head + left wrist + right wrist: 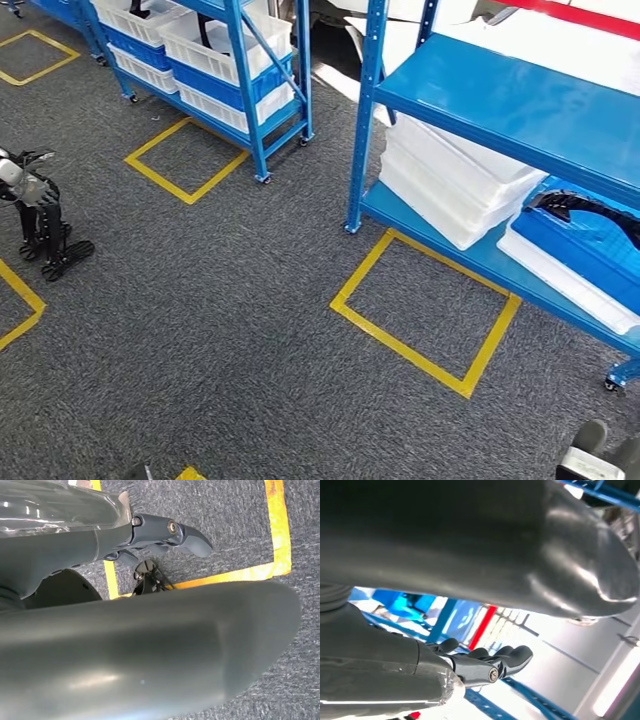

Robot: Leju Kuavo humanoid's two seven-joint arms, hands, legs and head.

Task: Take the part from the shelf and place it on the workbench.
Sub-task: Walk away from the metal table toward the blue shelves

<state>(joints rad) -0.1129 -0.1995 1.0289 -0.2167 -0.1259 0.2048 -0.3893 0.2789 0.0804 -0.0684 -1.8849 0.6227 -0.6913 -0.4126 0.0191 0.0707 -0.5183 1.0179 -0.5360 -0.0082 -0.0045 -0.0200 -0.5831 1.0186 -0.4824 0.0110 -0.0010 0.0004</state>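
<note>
Approach step: black part (585,212) sits in blue bin at shelf (483,258) front edge, right. Both hands' fingers (188,537) (508,659) loosely extended, holding nothing. Next I'd step closer, reach w/ right hand (478,664).

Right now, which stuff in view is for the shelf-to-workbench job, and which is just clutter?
Job:
- black part, lying in the blue bin
- near shelf holding that bin
- left hand and right hand, neither holding anything

Clutter:
- white trays stacked on the near shelf
- far shelf with its bins
- yellow floor squares
- black device on the carpet
</note>
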